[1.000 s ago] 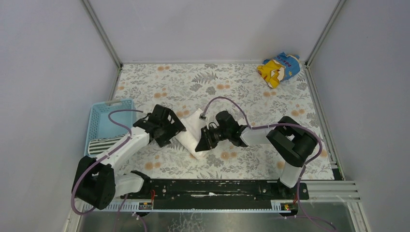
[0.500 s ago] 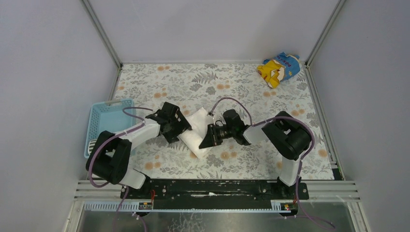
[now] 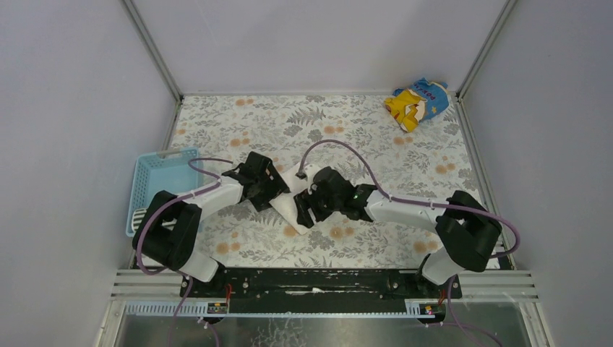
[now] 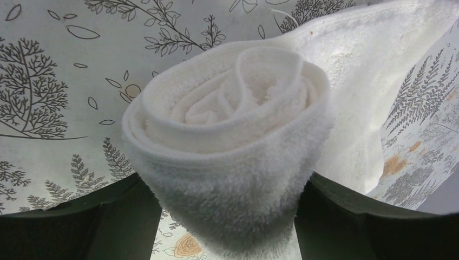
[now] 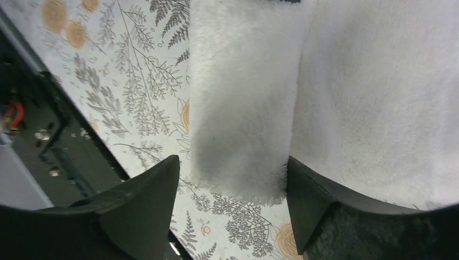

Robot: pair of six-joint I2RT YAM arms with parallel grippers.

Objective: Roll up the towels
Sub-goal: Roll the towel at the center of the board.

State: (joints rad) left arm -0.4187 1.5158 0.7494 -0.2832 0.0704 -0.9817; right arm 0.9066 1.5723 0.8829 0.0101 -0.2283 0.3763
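Note:
The white towel lies mid-table, partly rolled. In the left wrist view the roll's spiral end fills the gap of my left gripper and presses against both fingers, so that gripper is shut on it. My right gripper stands open over the roll's other end. Its right finger touches the towel's edge and its left finger is apart from it. The unrolled flap spreads to the right. The striped towel lies in the basket's near end, partly hidden by my left arm.
A blue basket stands at the table's left edge. A yellow-and-blue printed cloth sits crumpled in the far right corner. Grey walls close in the floral table on three sides, and the black mounting rail runs along the near edge.
My left gripper has moved slightly right at the roll's end and narrowed round it. My right gripper has opened and let go of the towel.

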